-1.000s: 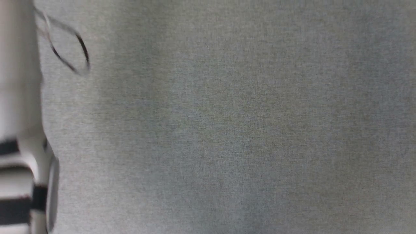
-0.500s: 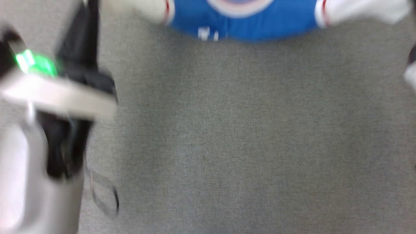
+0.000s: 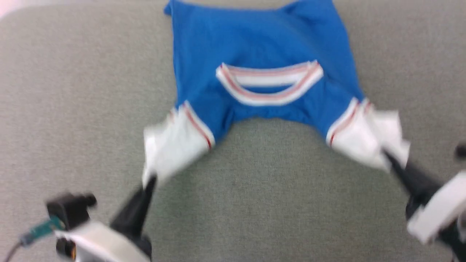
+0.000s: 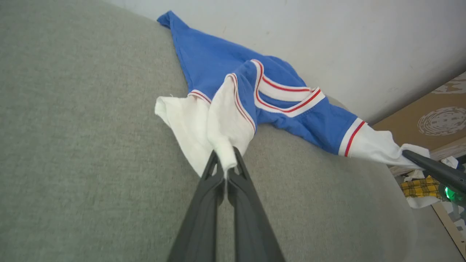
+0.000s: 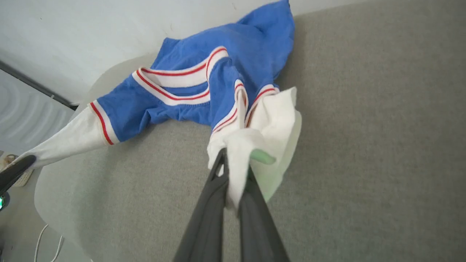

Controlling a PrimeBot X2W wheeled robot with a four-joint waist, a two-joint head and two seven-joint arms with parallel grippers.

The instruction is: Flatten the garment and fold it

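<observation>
The garment (image 3: 262, 43), a royal-blue T-shirt with white sleeve ends and a red-and-white striped collar (image 3: 269, 82), lies on the grey table (image 3: 255, 196) with its collar toward me. My left gripper (image 3: 150, 181) is shut on the white end of the left sleeve (image 4: 225, 123). My right gripper (image 3: 387, 155) is shut on the white end of the right sleeve (image 5: 265, 123). Both sleeves are pulled outward and toward me, lifted a little off the cloth surface. In the left wrist view my left gripper (image 4: 226, 165) pinches bunched white fabric; my right gripper (image 5: 233, 171) does the same in its own view.
The table's rounded far edge (image 3: 72, 11) runs close behind the garment. A pale wall (image 4: 327, 36) stands beyond it. Cardboard (image 4: 429, 120) and a yellow checked cloth (image 4: 418, 187) lie off the table's side. Bare grey surface stretches between my two grippers.
The head camera has swung upward, so the whole picture shifted: a second ago bare grey surface and my left arm, then the garment's near edge, now the whole garment and both grippers.
</observation>
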